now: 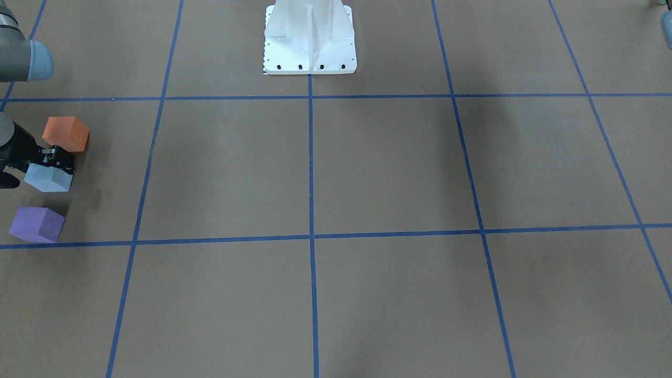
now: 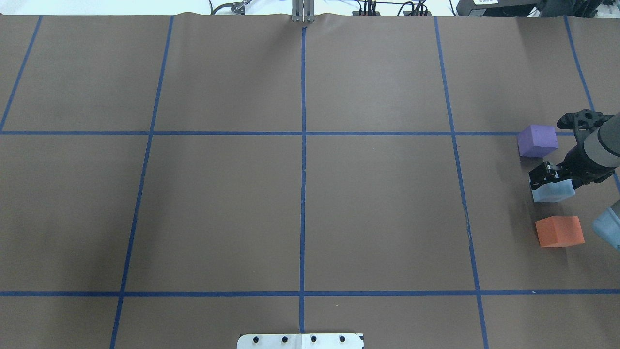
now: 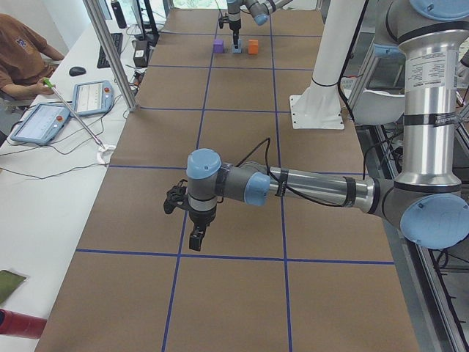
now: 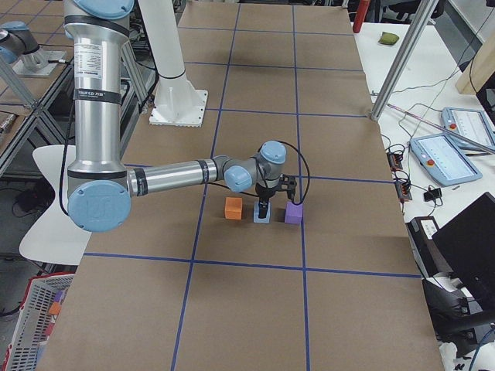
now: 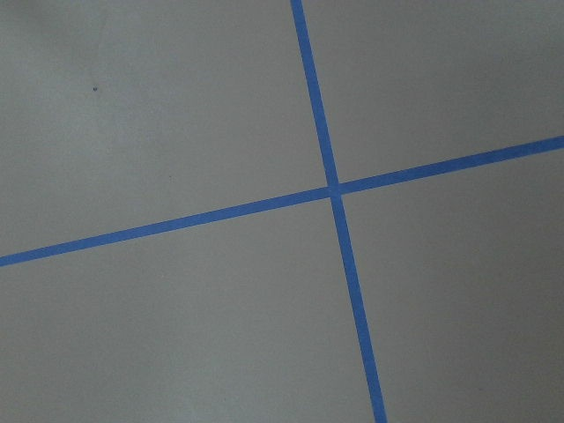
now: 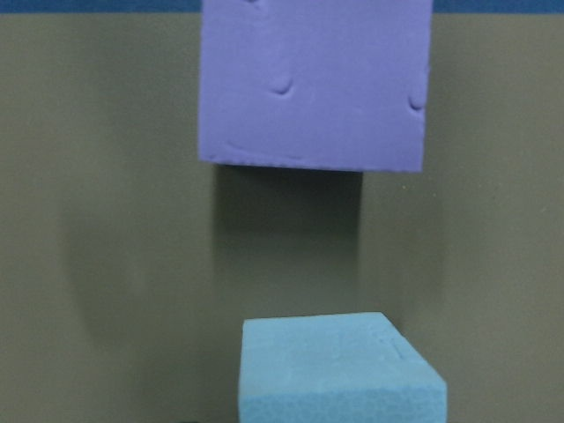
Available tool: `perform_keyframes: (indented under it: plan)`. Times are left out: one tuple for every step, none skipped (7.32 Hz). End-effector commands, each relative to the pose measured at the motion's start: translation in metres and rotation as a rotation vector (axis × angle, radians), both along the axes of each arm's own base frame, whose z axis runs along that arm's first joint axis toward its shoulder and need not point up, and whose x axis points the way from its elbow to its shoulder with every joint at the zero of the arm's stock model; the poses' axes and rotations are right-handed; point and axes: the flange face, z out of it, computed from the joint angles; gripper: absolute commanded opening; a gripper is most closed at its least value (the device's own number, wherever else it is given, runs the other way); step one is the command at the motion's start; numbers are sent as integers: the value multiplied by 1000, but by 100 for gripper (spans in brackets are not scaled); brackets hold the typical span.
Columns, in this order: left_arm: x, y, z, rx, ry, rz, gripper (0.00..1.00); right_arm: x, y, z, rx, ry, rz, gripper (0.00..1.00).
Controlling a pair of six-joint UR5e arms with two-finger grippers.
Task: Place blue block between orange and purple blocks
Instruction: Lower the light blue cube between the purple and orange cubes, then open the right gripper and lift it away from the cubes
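Observation:
The blue block [image 1: 48,177] sits on the table between the orange block [image 1: 65,134] and the purple block [image 1: 37,224], in a row at the robot's far right. In the overhead view the blue block [image 2: 554,191] lies between the purple block [image 2: 536,140] and the orange block [image 2: 559,231]. My right gripper [image 1: 56,159] points down right at the blue block's top; I cannot tell whether it grips it. The right wrist view shows the blue block [image 6: 339,370] below the purple block [image 6: 313,84], with no fingers. My left gripper [image 3: 196,238] hovers over bare table; I cannot tell its state.
The white robot base [image 1: 310,39] stands at the middle of one table edge. Blue tape lines [image 1: 311,168] split the brown table into squares. Operators' tablets [image 3: 91,95] and cables lie on a side bench beyond the table edge.

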Motion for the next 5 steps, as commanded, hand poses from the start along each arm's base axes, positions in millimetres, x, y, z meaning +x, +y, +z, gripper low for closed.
perform_keyframes:
  plan:
    - [0,-1,4,-5,-2,2,100,43,-3,-36,56,-33,67,100]
    - [0,-1,3,-2,0,5,100,67,-9,-45,100,-49,74,100]
    - [0,-1,3,-2,0,5,100,102,-16,-44,145,-65,37,100]
    - [0,1,4,-5,-1,5,100,143,-24,-36,177,-28,-11,100]
    - [0,2,5,-6,-1,6,100,173,-27,-39,197,-4,-61,100]
